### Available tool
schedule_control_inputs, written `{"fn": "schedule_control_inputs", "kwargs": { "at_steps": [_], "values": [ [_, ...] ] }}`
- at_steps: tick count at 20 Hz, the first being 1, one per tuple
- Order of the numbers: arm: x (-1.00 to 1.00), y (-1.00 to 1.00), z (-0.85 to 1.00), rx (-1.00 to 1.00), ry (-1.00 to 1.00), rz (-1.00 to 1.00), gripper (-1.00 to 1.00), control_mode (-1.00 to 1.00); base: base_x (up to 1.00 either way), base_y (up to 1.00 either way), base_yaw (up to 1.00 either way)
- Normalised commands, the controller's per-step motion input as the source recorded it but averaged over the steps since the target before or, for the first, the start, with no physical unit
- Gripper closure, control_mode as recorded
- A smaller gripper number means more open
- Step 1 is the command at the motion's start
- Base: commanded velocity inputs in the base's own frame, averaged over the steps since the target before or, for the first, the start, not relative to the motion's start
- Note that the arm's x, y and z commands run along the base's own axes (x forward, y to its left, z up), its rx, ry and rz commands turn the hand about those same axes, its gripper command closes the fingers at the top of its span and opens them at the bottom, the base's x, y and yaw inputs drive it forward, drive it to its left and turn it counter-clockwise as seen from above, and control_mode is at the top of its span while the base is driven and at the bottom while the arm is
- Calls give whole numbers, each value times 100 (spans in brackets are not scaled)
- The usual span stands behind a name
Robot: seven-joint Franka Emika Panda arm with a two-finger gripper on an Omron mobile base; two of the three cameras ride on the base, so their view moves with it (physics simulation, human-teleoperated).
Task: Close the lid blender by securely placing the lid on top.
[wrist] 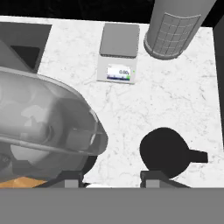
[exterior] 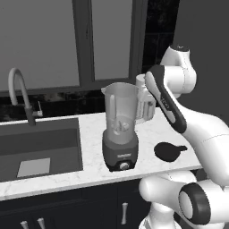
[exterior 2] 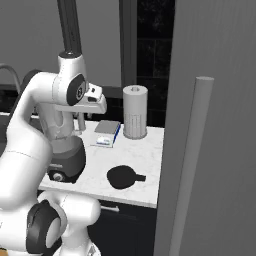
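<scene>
On the marble counter just right of the blender (exterior: pixel 120 129), the lid (wrist: pixel 165 152) lies flat as our gripper (wrist: pixel 111 180) hovers above, jaws apart and empty; we judge it light, stiff, and best pinched across its rim.
</scene>
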Motion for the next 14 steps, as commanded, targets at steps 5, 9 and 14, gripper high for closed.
{"fn": "schedule_control_inputs", "kwargs": {
  "at_steps": [5, 9, 14],
  "values": [
    [-24, 0, -3, 0, -5, -2, -100, -100, 0, 0, 0],
    [-52, -1, 0, 0, -11, -8, -100, -100, 0, 0, 0],
    [-55, 0, 0, 1, -14, -9, -100, -100, 0, 0, 0]
  ]
}}
